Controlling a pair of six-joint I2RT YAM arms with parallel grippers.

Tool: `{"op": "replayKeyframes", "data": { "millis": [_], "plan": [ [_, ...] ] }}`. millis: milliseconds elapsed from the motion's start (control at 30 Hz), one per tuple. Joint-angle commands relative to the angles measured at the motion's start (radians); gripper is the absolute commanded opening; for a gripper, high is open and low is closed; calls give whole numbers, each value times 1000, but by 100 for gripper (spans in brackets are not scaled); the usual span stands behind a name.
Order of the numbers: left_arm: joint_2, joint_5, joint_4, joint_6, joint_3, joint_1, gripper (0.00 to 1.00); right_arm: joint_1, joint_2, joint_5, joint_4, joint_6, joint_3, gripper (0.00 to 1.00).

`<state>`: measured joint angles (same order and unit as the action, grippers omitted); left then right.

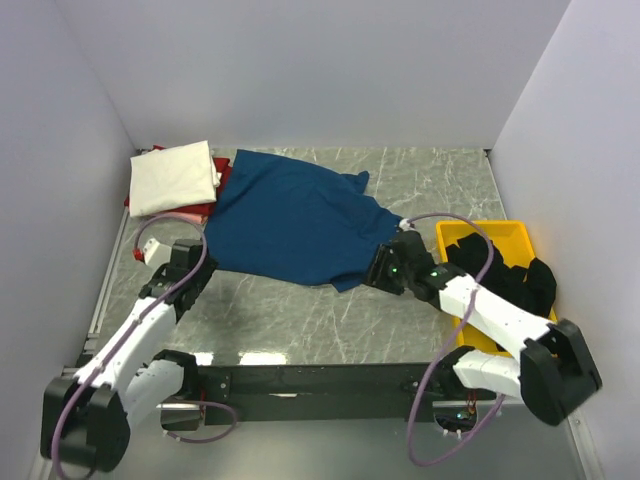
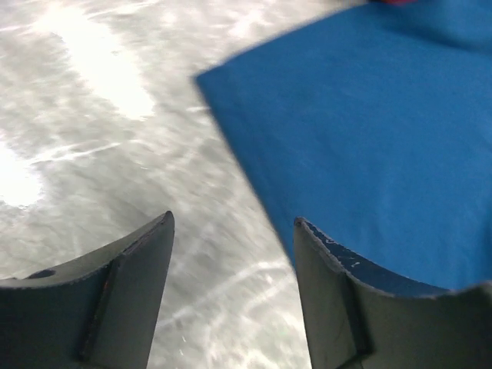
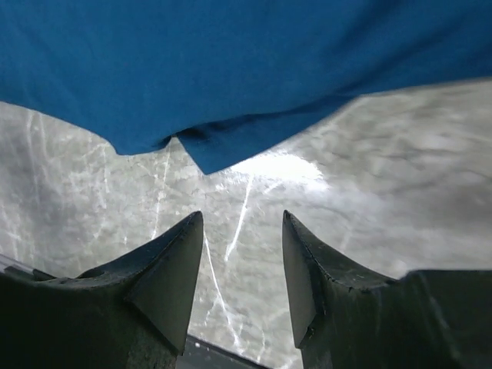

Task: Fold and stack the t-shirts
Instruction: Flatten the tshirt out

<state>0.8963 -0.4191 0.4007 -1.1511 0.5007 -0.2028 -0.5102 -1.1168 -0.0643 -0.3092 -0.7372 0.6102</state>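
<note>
A dark blue t-shirt (image 1: pixel 295 215) lies spread flat in the middle of the table. A folded cream t-shirt (image 1: pixel 172 177) rests on a red one (image 1: pixel 225 172) at the back left. A black t-shirt (image 1: pixel 515 275) lies in the yellow tray. My left gripper (image 1: pixel 205 252) is open and empty at the blue shirt's near-left edge. In the left wrist view the gripper (image 2: pixel 234 231) hovers over the table with the shirt's corner (image 2: pixel 369 131) ahead and to the right. My right gripper (image 1: pixel 378 268) is open and empty beside the shirt's near-right corner. In the right wrist view the gripper (image 3: pixel 242 223) sits just short of the hem (image 3: pixel 231 69).
The yellow tray (image 1: pixel 480 235) stands at the right, under my right arm. Grey walls close in the left, back and right sides. Marble tabletop (image 1: pixel 300 320) shows between the blue shirt and the arm bases.
</note>
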Motion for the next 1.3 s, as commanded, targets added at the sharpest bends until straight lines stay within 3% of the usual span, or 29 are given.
{"op": "replayKeyframes", "data": {
  "millis": [0, 333, 500, 767, 933, 1133, 1267],
  "plan": [
    [81, -96, -19, -78, 50, 20, 67, -48, -70, 63, 108, -47, 39, 53],
    [355, -29, -172, -44, 134, 150, 61, -85, -212, 63, 166, -41, 79, 52],
    [496, -6, -192, -29, 197, 166, 55, -99, -259, 60, 194, -44, 80, 52],
    [599, -1, -197, -47, 216, 167, 47, -136, -327, 103, 197, -53, 105, 52],
    [621, -1, -200, -52, 216, 167, 31, -142, -365, 124, 199, -59, 117, 52],
    [602, 11, -201, -41, 222, 167, 3, -157, -405, 155, 208, -79, 129, 54],
    [589, 5, -186, -33, 231, 167, 1, -180, -452, 179, 182, -88, 169, 54]
  ]
}}
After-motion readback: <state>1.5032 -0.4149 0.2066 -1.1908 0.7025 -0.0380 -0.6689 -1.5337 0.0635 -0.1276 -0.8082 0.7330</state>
